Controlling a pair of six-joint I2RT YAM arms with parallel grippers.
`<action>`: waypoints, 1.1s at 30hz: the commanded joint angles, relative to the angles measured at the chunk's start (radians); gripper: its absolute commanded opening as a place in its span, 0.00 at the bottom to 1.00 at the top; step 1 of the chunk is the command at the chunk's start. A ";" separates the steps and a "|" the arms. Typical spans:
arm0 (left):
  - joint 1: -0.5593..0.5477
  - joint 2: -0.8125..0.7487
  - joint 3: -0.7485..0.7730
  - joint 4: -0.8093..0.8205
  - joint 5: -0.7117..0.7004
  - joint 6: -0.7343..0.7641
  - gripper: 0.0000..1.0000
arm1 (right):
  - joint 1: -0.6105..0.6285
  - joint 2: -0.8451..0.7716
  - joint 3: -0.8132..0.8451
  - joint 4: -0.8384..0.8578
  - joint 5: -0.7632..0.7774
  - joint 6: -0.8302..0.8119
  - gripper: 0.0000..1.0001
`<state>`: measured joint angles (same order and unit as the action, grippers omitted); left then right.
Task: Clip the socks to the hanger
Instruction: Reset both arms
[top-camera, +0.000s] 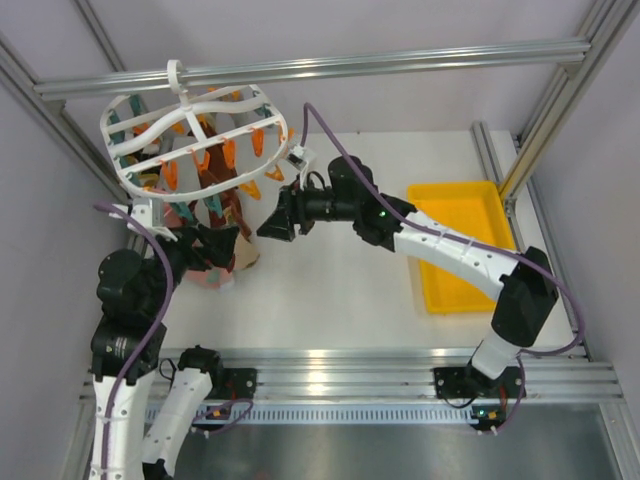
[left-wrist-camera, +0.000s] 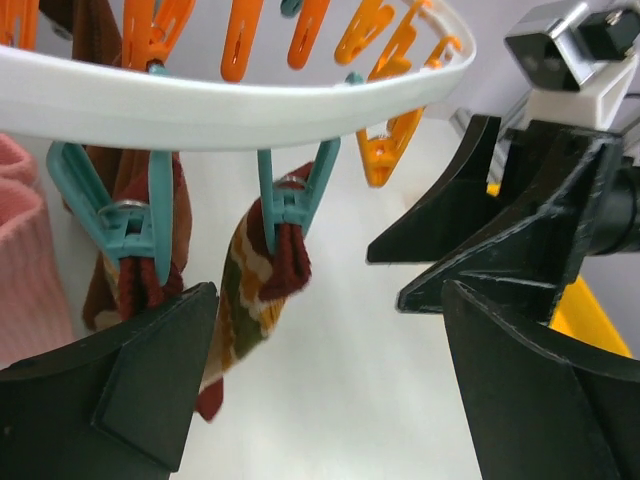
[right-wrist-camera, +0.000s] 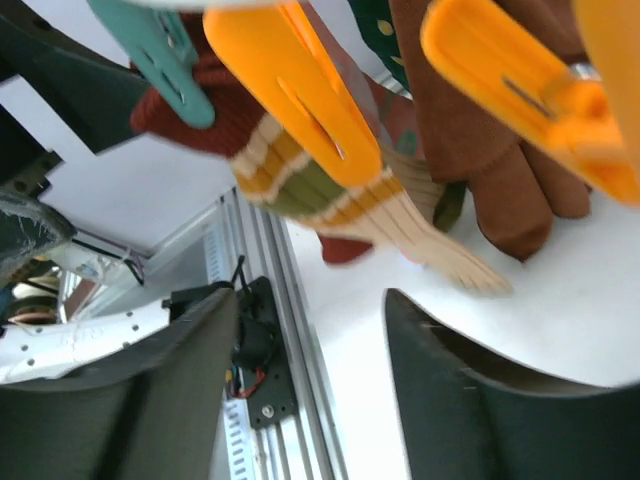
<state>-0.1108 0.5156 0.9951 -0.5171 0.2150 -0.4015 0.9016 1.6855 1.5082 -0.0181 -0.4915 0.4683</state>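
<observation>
- Top external view: the hanger (top-camera: 178, 88) hangs by its hook from the aluminium rail (top-camera: 400, 62), over the far left part of the white table (top-camera: 330, 290).
- A grey wall (top-camera: 40, 250) stands close on the left of the hanger. White table top shows to the right of the hanger and in front of it.
- A yellow tray (top-camera: 465, 250) sits on the table, well to the right of the hanger. The right arm passes over it.
- The socks (top-camera: 222, 205) hang down under the hanger's white ring, each one pinched at the top by a clip.
- Just under the ring, a striped sock (left-wrist-camera: 255, 290) with red, green and cream bands hangs from a teal clip (left-wrist-camera: 290, 200). Next to it hangs a maroon sock (left-wrist-camera: 130, 270), and past that a pink sock (left-wrist-camera: 25, 260).
- Orange clips (left-wrist-camera: 390, 150) dangle from the far side of the ring.
- The left gripper (left-wrist-camera: 330, 290) sits just below the hanger's near rim. Its jaws are spread very wide and hold nothing. The striped sock hangs just above the gap.
- The right gripper (right-wrist-camera: 310, 310) is beside the hanger's right rim, facing the left gripper. Its jaws are partly apart and hold nothing.
</observation>
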 joint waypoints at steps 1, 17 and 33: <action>0.000 0.030 0.092 -0.179 0.010 0.163 0.98 | -0.033 -0.139 -0.040 0.021 0.024 -0.065 0.63; 0.002 0.257 0.244 -0.502 0.075 0.490 0.98 | -0.392 -0.648 -0.433 -0.095 0.093 -0.250 1.00; 0.000 0.278 0.135 -0.357 0.327 0.527 0.98 | -0.593 -1.144 -0.714 -0.278 0.157 -0.372 1.00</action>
<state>-0.1108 0.8101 1.1419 -0.9447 0.5117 0.1081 0.3351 0.5449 0.8127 -0.2626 -0.3565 0.1249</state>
